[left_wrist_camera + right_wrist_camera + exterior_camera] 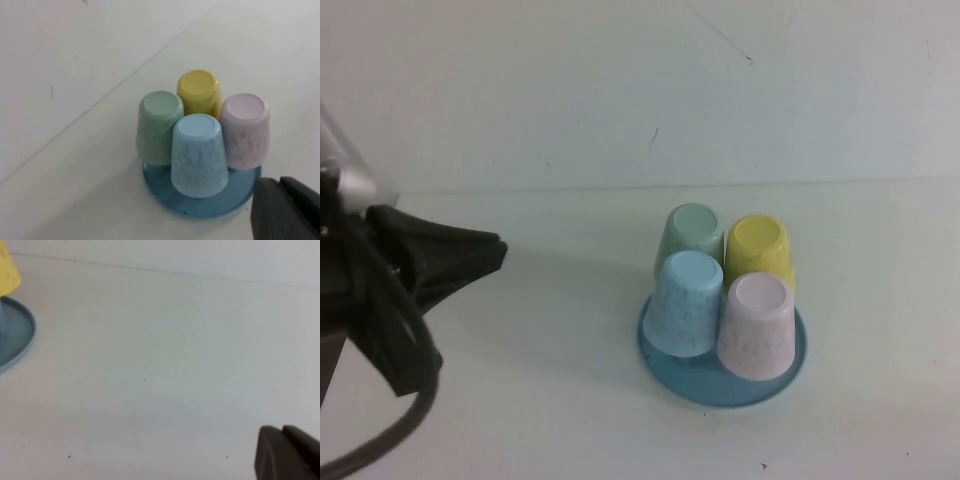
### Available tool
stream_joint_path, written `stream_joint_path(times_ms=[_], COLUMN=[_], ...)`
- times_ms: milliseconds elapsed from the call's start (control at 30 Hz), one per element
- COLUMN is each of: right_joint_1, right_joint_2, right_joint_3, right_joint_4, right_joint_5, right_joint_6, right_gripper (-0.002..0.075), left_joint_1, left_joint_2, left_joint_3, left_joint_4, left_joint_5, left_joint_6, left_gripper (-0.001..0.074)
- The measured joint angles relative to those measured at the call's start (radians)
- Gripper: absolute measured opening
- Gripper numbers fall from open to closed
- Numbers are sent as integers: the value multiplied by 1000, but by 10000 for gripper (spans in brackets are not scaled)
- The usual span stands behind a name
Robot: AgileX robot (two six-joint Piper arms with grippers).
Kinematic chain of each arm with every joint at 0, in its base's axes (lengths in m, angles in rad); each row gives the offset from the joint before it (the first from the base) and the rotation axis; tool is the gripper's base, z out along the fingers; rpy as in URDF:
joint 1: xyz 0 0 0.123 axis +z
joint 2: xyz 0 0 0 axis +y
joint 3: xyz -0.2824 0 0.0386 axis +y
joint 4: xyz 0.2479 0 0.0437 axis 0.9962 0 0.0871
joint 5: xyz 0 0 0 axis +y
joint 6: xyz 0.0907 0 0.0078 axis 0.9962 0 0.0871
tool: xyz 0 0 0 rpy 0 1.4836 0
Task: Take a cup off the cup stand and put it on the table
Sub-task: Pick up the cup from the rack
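The light blue cup (685,303) sits upside down at the near left of the cup stand (722,388) on the worktop (550,400), clear of the clenched left hand (470,255); only its own wrist view shows the clenched right hand (285,455).

Looks like a robot test bench in a lab, not anyone's kitchen. The table (550,400) is plain white against a bare white wall (620,90), and the only homey thing is a blue cup stand (720,385) with pastel tumblers. A black cabled arm (390,300) pokes in at the left.
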Motion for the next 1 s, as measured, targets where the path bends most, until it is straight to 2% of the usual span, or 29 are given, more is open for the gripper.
stream_joint_path(times_ms=[200,267,333,467,567,700,1000], right_joint_1=[0,0,0,0,0,0,0], right_joint_2=[0,0,0,0,0,0,0], right_joint_3=[0,0,0,0,0,0,0], right_joint_4=[0,-2,-2,-2,-2,-2,-2], right_joint_5=[0,0,0,0,0,0,0], right_joint_6=[0,0,0,0,0,0,0], right_gripper=[-3,-3,-3,-3,-3,-3,-3], left_joint_1=[-170,-241,-300,-412,-475,-515,-518], left_joint_2=[146,197,254,358,435,529,649], left_joint_3=[-47,-49,-58,-108,-167,-235,-267], left_joint_4=[-2,-5,-2,13,70,149,209], left_joint_5=[-92,-141,-181,-250,-296,-322,-429], left_joint_6=[16,20,20,-21,-106,-222,-282], left_gripper=[7,59,157,484,628,680,692])
